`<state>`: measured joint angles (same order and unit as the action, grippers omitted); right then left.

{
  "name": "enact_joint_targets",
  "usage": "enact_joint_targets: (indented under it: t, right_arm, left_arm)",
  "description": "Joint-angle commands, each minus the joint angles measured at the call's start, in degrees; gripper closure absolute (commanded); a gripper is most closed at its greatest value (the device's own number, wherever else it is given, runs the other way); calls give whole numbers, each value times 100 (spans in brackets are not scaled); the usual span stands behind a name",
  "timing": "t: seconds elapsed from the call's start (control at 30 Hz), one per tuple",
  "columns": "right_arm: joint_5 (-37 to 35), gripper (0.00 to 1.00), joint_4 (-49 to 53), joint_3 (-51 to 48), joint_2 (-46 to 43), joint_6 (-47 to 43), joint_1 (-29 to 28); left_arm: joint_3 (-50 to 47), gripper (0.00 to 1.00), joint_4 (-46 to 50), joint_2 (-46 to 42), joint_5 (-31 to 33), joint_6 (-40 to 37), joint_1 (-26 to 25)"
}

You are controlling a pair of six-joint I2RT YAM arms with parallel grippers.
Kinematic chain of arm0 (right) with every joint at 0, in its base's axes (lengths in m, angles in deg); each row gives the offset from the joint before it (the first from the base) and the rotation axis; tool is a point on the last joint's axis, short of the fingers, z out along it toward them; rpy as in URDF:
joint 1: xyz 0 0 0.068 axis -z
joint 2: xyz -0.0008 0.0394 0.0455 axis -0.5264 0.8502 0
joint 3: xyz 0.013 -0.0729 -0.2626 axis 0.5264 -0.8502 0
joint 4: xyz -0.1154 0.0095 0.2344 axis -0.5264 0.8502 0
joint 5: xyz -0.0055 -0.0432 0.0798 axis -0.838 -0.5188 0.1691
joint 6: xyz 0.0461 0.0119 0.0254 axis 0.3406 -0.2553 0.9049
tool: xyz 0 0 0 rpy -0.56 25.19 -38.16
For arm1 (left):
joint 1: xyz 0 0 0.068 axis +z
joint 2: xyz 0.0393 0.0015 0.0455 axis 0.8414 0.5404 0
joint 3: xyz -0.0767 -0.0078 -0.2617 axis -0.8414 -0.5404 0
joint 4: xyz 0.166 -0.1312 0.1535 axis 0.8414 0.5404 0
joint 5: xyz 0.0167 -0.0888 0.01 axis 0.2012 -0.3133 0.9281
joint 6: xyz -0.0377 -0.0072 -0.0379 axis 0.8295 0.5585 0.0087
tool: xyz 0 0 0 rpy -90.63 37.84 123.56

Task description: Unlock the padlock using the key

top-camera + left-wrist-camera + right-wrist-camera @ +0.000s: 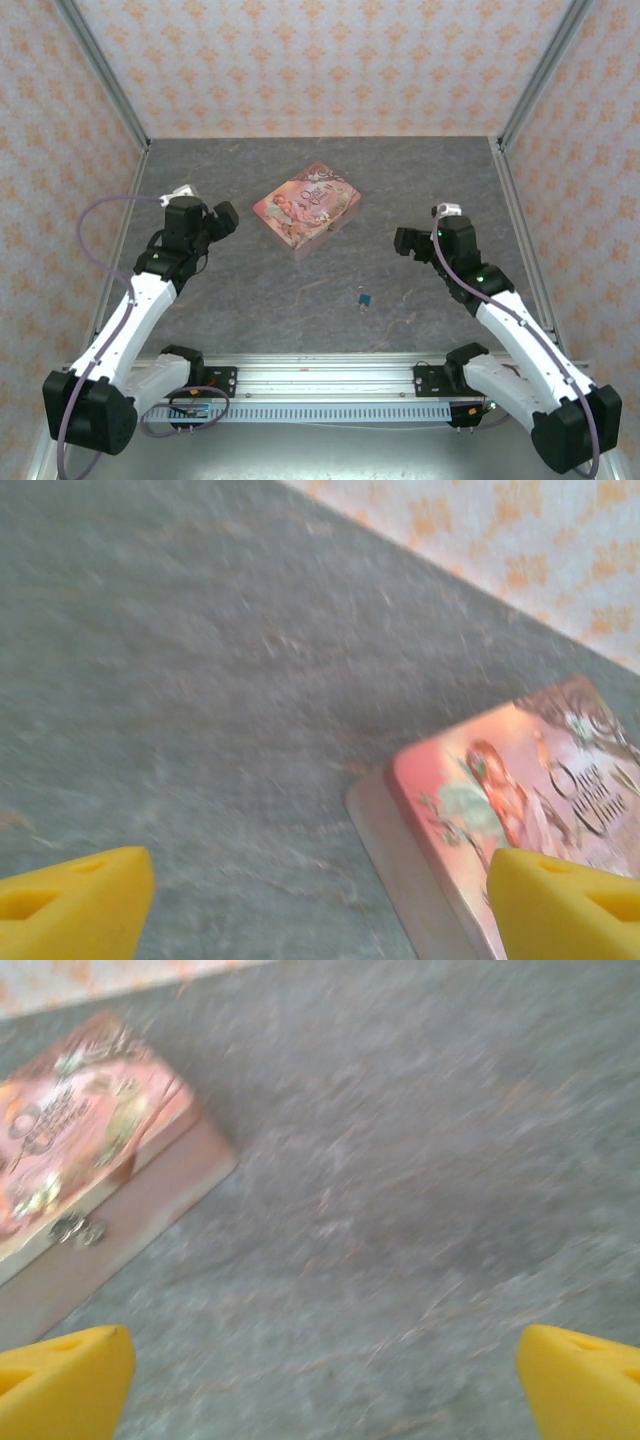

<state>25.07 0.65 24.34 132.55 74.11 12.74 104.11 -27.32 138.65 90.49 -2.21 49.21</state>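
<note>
The padlock [365, 299], tiny and blue-teal, lies on the grey table near the front middle, between the two arms. The key cannot be told apart from it at this size. My left gripper [224, 216] hovers left of the pink box, and its yellow fingertips [75, 905] stand wide apart with nothing between them; the left gripper [320, 910] is open over bare table. My right gripper [403, 242] hangs right of the box and behind the padlock. The right gripper [322, 1385] is open too, with only table between its fingertips [585, 1380].
A pink illustrated box [307, 208] sits at the middle of the table, its corner [520, 800] close to my left gripper's right finger. Its metal clasp [78, 1228] faces the right arm. Patterned walls [320, 60] close in the back and both sides.
</note>
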Motion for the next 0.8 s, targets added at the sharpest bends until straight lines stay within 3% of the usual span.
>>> enact_joint_targets:
  t: [0.0,0.2,0.33,0.47,0.57,0.77]
  right_arm:
    - [-963,1,-882,-491,-131,-700,245]
    - [-930,1,-2864,-1538,340,-819,899]
    - [-543,1,-4090,-1939,1113,-654,1333]
    - [-225,1,-5080,-2024,1858,-538,1499]
    - [99,1,-5725,-1976,2359,-565,1558]
    - [892,1,-5262,-1621,2580,-711,1734]
  left_arm:
    - [-266,13,-481,-298,1206,-718,45]
    - [-1344,10,-1635,-503,2305,-1423,58]
    - [-2081,10,-2483,-537,2338,-1798,77]
    - [-2223,10,-2783,-242,2219,-2059,147]
    - [-2509,9,-3577,37,2059,-2144,182]
    - [-2857,8,-5044,889,1595,-2384,273]
